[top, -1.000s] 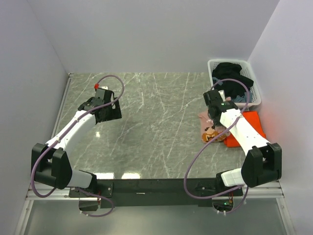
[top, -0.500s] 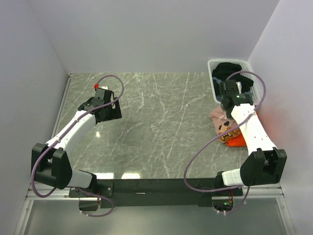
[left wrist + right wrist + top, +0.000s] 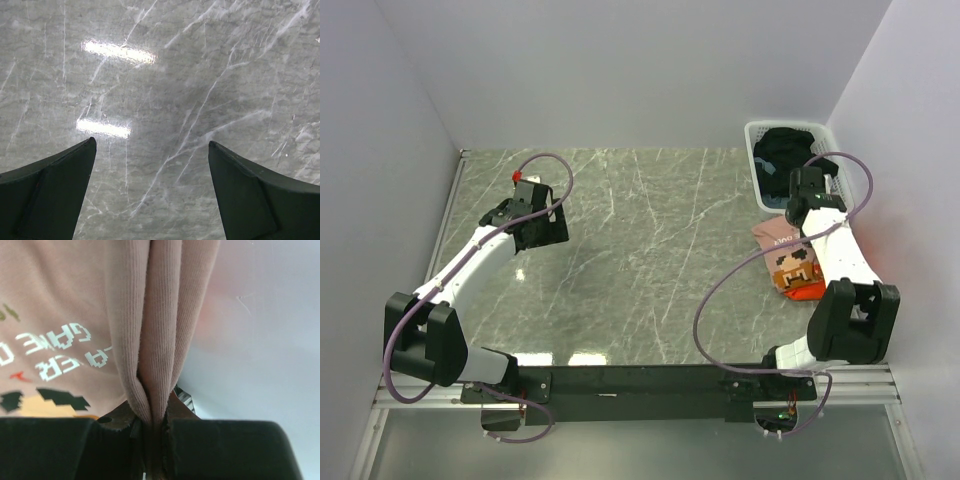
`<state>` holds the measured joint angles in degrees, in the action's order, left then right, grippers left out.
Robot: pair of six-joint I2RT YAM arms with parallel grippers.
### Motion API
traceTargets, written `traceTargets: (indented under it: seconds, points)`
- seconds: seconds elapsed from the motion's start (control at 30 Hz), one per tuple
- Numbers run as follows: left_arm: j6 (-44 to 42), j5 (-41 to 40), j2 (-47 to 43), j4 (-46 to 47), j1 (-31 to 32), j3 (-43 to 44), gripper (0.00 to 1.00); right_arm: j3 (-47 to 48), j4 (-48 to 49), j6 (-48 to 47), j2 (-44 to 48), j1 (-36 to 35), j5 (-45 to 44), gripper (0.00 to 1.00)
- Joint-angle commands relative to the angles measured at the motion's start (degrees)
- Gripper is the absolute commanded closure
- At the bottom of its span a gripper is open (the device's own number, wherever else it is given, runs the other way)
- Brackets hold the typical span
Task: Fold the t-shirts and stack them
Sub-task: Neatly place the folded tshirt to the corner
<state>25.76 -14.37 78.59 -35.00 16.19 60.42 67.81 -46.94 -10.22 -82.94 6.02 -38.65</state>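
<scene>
The dusty-pink tee (image 3: 782, 252) with its pixel-art graphic hangs from my right gripper at the right side of the table, over the orange tee (image 3: 803, 290), of which only an edge shows. My right gripper (image 3: 804, 196) is shut on the pink tee's ribbed edge (image 3: 155, 355); the white lettering (image 3: 62, 352) shows to the left in the right wrist view. My left gripper (image 3: 535, 228) hovers over the left part of the table, open and empty, with bare marble between its fingers (image 3: 55, 195).
A white laundry basket (image 3: 830, 150) holding dark clothes (image 3: 790, 150) stands at the back right, just behind my right gripper. The right wall is close beside the right arm. The marble table (image 3: 640, 250) spans the middle.
My right gripper has carried the pink tee rightward and back, toward the basket, so it now covers most of the orange tee. The left arm has not moved.
</scene>
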Motion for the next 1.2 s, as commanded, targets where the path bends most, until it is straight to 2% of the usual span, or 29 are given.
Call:
traceTargets:
  seconds: [0.0,0.53,0.9,0.97,1.03,1.13,1.17]
  points:
    - [0.08,0.22,-0.72,0.90,-0.28,-0.13,0.01,-0.22,5.45,-2.61,-1.70,1.80,-4.76,1.00]
    - [0.08,-1.01,1.48,0.46,-0.28,-0.04,0.01,-3.82,14.84,-5.16,-9.70,7.16,-8.45,1.00]
    - [-0.09,-0.31,2.18,0.37,-0.28,0.13,0.01,-3.39,14.59,-4.99,-11.11,9.53,-8.46,0.99]
    - [-0.18,-0.22,2.10,0.38,-0.28,0.22,0.00,-3.91,14.77,-4.81,-10.67,9.89,-8.28,0.91]
    - [-0.18,-0.04,2.01,0.46,-0.28,0.05,0.01,-4.35,14.86,-4.72,-10.32,10.24,-8.28,0.88]
    - [-0.18,0.05,1.83,0.46,-0.28,0.05,0.01,-4.27,14.42,-3.58,-9.88,10.68,-9.15,0.70]
    - [-0.18,0.04,1.66,0.55,-0.28,0.13,0.01,-4.01,14.51,-2.97,-9.79,10.85,-9.85,0.60]
